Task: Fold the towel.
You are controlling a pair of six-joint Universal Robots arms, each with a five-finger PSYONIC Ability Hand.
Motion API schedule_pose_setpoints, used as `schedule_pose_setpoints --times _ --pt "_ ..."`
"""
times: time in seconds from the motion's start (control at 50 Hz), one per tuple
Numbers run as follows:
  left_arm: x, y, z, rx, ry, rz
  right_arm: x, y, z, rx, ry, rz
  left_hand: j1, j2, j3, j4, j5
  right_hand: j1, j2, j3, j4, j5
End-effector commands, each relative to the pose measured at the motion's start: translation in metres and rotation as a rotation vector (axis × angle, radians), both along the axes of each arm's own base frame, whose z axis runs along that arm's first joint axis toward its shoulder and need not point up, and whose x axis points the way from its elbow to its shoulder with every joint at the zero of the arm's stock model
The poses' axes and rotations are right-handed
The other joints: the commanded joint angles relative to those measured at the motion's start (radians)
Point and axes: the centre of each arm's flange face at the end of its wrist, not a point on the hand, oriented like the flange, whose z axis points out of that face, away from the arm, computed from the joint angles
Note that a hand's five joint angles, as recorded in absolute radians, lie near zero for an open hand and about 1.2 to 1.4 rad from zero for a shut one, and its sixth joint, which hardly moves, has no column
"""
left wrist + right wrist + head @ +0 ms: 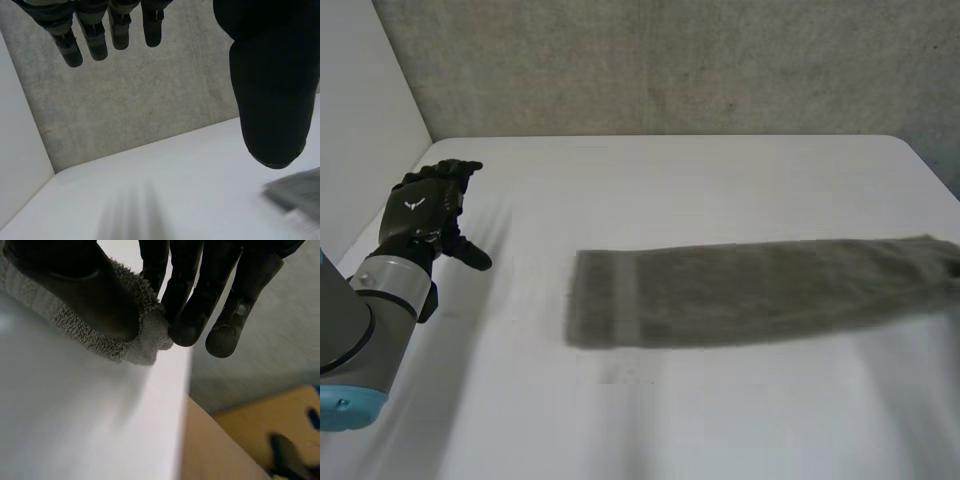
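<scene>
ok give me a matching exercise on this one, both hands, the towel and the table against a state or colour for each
Things:
1 left hand
2 right hand
3 towel
4 table

States:
a grey, stretched out long
b white, bearing the cloth
c open, holding nothing, off the cloth
d pinching the cloth's end between thumb and fingers

Pairs: 1-c, 2-d, 3-a, 4-b

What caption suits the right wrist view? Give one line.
Right hand pinches one end of the grey towel between thumb and fingers, near the edge of the white table.
</scene>
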Motion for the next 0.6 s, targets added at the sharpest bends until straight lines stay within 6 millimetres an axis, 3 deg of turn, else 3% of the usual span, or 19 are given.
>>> schedule_pose_setpoints --times 0.02,0.06,0.08,0.1,0.14,0.16,0.2,0.22,0.26,0.28,0.32,0.34,0.4,0.42,0.46,0.48,0.52,0.6 --pt "-0.008 0.007 0.005 -0.002 -0.004 -0.027 -0.024 -0.013 0.018 -0.047 0.109 -0.037 0.0 0.009 0.008 0.008 -0.029 0.064 0.082 0.063 0.054 0.063" --pt "-0.01 0.011 0.008 0.004 -0.007 -0.036 -0.015 -0.012 0.023 -0.061 0.106 -0.014 0.0 0.009 0.008 0.008 -0.029 0.064 0.082 0.063 0.054 0.063" --pt "-0.012 0.015 0.012 0.019 -0.011 -0.044 0.008 -0.01 0.033 -0.091 0.105 0.041 0.0 0.009 0.008 0.008 -0.029 0.064 0.082 0.063 0.054 0.063" --pt "-0.012 0.015 0.012 0.019 -0.011 -0.044 0.009 -0.01 0.033 -0.091 0.105 0.041 0.0 0.009 0.008 0.008 -0.029 0.064 0.082 0.063 0.054 0.063" --pt "-0.013 0.023 0.023 0.058 -0.018 -0.054 0.07 0.003 0.053 -0.157 0.103 0.19 0.0 0.009 0.008 0.008 -0.029 0.064 0.082 0.063 0.054 0.063" --pt "-0.013 0.023 0.023 0.058 -0.018 -0.054 0.07 0.003 0.053 -0.157 0.103 0.191 0.0 0.009 0.008 0.008 -0.029 0.064 0.082 0.063 0.054 0.063" --pt "-0.015 0.029 0.036 0.083 -0.024 -0.062 0.122 0.021 0.065 -0.201 0.096 0.326 0.0 0.01 0.008 0.009 -0.028 0.064 0.082 0.063 0.054 0.063" --pt "-0.015 0.029 0.036 0.084 -0.024 -0.062 0.122 0.022 0.065 -0.201 0.096 0.327 0.001 0.01 0.008 0.009 -0.028 0.064 0.082 0.063 0.054 0.063" --pt "-0.02 0.033 0.046 0.108 -0.026 -0.08 0.177 0.046 0.07 -0.231 0.074 0.475 0.0 0.009 0.008 0.008 -0.029 0.064 0.082 0.063 0.054 0.063" --pt "-0.02 0.033 0.046 0.108 -0.026 -0.08 0.177 0.046 0.07 -0.231 0.073 0.476 0.0 0.009 0.008 0.008 -0.029 0.064 0.082 0.063 0.054 0.063" --pt "-0.027 0.039 0.054 0.125 -0.03 -0.101 0.235 0.081 0.069 -0.248 0.053 0.647 0.0 0.009 0.008 0.008 -0.029 0.064 0.082 0.063 0.054 0.063" --pt "-0.027 0.039 0.054 0.125 -0.03 -0.101 0.236 0.082 0.069 -0.248 0.053 0.648 0.0 0.009 0.008 0.008 -0.029 0.064 0.082 0.063 0.054 0.063" --pt "-0.032 0.043 0.057 0.129 -0.032 -0.121 0.308 0.14 0.043 -0.208 0.029 0.875 0.0 0.009 0.008 0.008 -0.029 0.064 0.082 0.063 0.054 0.063" --pt "-0.032 0.043 0.057 0.129 -0.032 -0.121 0.308 0.14 0.043 -0.208 0.029 0.876 0.0 0.009 0.008 0.008 -0.029 0.064 0.082 0.063 0.054 0.063" --pt "-0.032 0.044 0.053 0.142 -0.038 -0.121 0.335 0.172 0.02 -0.158 0.012 0.979 0.0 0.009 0.008 0.008 -0.029 0.064 0.082 0.063 0.054 0.063" --pt "-0.032 0.044 0.053 0.142 -0.038 -0.121 0.335 0.172 0.02 -0.158 0.011 0.979 0.0 0.009 0.008 0.008 -0.029 0.064 0.082 0.063 0.054 0.063" --pt "-0.032 0.045 0.047 0.159 -0.044 -0.123 0.35 0.191 -0.004 -0.094 -0.007 1.028 0.0 0.009 0.008 0.008 -0.029 0.064 0.082 0.063 0.054 0.063" --pt "-0.032 0.046 0.043 0.172 -0.049 -0.124 0.357 0.204 -0.022 -0.041 -0.014 1.057 0.0 0.009 0.008 0.008 -0.029 0.064 0.082 0.063 0.054 0.063"
